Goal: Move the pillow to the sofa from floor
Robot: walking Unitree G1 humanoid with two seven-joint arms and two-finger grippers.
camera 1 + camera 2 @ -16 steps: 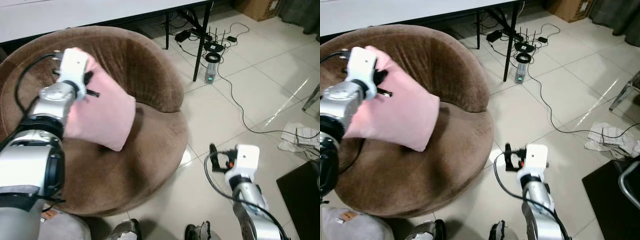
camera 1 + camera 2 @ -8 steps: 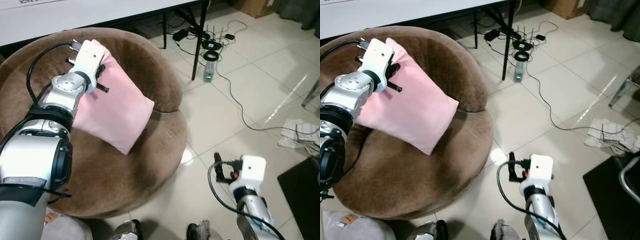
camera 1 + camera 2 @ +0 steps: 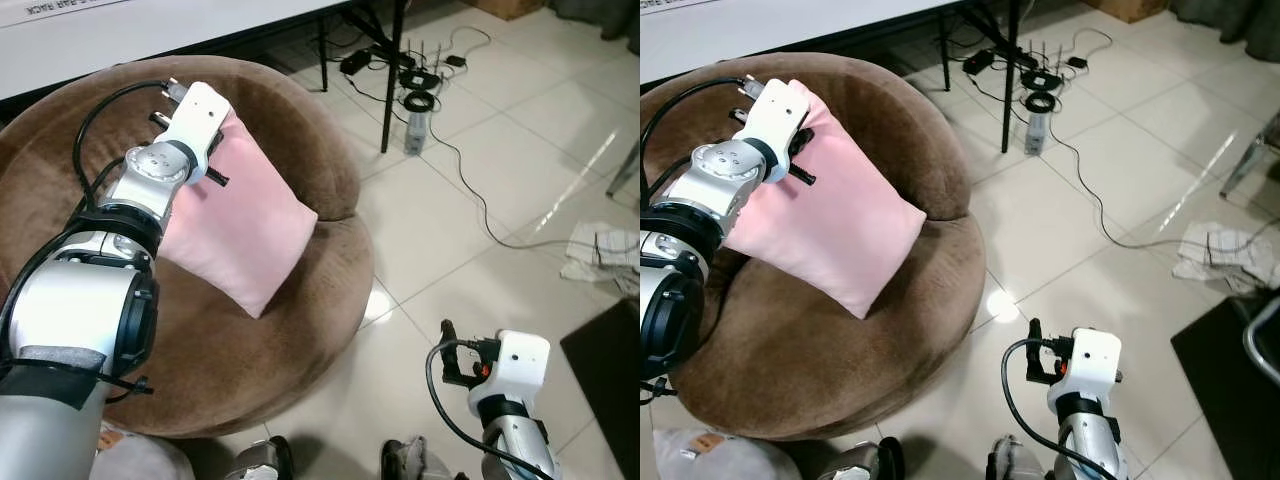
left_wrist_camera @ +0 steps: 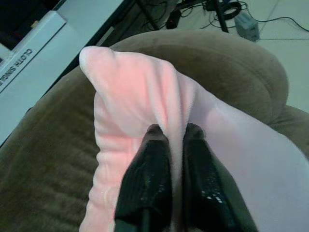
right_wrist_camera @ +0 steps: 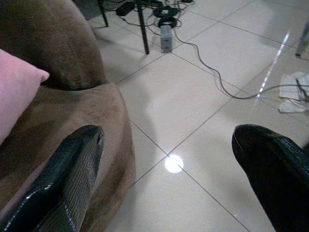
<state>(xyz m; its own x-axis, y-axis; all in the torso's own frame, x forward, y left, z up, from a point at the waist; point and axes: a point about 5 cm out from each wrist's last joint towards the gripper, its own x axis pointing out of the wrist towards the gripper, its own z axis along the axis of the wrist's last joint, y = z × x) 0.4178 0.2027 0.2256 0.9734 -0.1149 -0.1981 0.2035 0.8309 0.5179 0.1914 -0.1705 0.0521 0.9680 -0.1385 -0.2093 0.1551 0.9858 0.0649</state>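
Pillow [image 3: 243,232] held over the brown sofa [image 3: 290,330] by the left gripper [image 4: 169,137].

From the head views, the pink pillow is on the left side, leaning against the far backrest, its lower corner over the seat; the right gripper [image 3: 448,352] hangs low on the right, above the tiled floor [image 3: 500,170]. In the left wrist view, the two black fingers [image 4: 147,179] are nearly together and pinch a fold of the pillow. In the right wrist view, the fingers [image 5: 67,179] stand wide apart and hold nothing, near the sofa edge.
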